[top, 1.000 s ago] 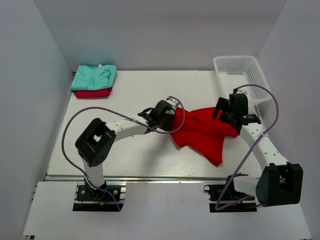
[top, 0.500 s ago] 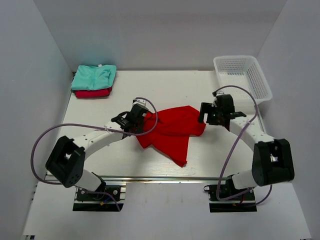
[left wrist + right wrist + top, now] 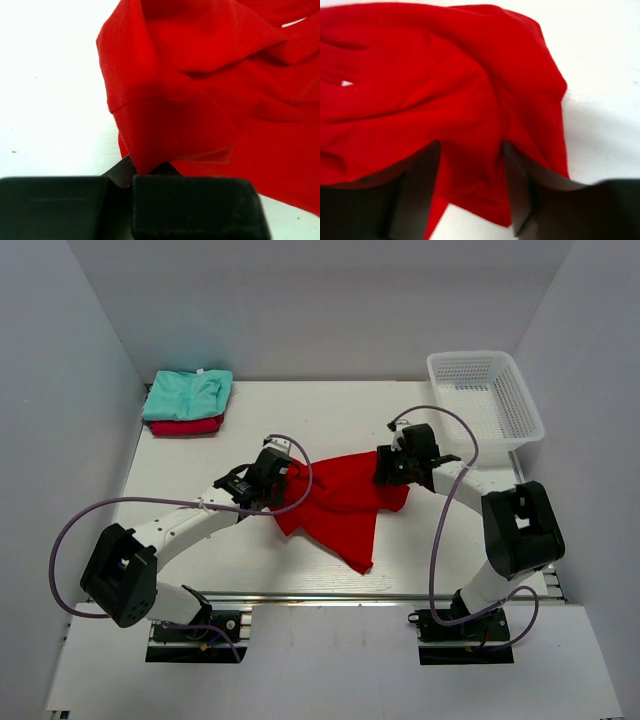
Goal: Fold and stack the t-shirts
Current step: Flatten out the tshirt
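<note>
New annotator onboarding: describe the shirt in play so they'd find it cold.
On the white table, look at the middle, between the left gripper and right gripper: the red t-shirt lies there crumpled. Unlike the folded mint shirt and crimson shirt stacked in the far-left corner, it is large and unfolded.

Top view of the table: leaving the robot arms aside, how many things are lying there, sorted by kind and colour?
red t-shirt: 1
mint green t-shirt: 1
crimson t-shirt: 1
white basket: 1
Total: 4 things, 3 of them t-shirts
</note>
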Controlling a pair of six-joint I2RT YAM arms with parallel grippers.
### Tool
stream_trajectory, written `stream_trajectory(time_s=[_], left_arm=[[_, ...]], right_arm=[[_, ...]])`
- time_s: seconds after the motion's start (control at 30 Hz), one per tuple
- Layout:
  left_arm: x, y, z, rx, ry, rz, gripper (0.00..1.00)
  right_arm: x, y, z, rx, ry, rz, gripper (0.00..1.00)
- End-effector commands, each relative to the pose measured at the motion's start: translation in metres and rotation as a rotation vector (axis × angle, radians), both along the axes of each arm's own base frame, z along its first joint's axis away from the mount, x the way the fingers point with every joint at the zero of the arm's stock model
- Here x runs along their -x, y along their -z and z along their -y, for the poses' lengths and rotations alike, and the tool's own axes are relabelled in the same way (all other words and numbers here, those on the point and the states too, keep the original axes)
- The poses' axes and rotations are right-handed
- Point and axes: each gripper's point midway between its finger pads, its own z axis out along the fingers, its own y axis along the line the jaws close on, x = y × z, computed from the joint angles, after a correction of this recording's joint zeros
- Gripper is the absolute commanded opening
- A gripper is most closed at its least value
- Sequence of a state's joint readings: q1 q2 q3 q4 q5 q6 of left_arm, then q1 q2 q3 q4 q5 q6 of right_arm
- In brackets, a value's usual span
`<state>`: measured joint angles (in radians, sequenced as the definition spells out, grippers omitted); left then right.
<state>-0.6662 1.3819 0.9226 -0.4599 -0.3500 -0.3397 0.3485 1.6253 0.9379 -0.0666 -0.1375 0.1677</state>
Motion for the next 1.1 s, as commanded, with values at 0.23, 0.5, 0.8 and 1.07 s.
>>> stream_trajectory(time_s=[0.23, 0.5, 0.8, 1.07], left_arm=[[-0.012, -0.047, 0.000, 0.031, -0.030, 0.091, 0.00], [-0.028, -0.130, -0.015, 0.048, -0.120, 0.288, 0.00], [-0.003, -0.296, -0.030, 0.194, 0.030, 0.732, 0.00], [0.065, -0.412, -0.048, 0.323, 0.232, 1.022, 0.00]], right_arm=[[-0.025, -0.040, -0.006, 0.023, 0.041, 0.098, 0.00], [-0.042, -0.206, 0.046, -0.040, 0.350, 0.551, 0.00], [0.013, -0.403, 0.090, -0.153, 0.449, 1.013, 0.00], [0.092, -0.523, 0.113, -0.223, 0.405, 1.288, 0.00]])
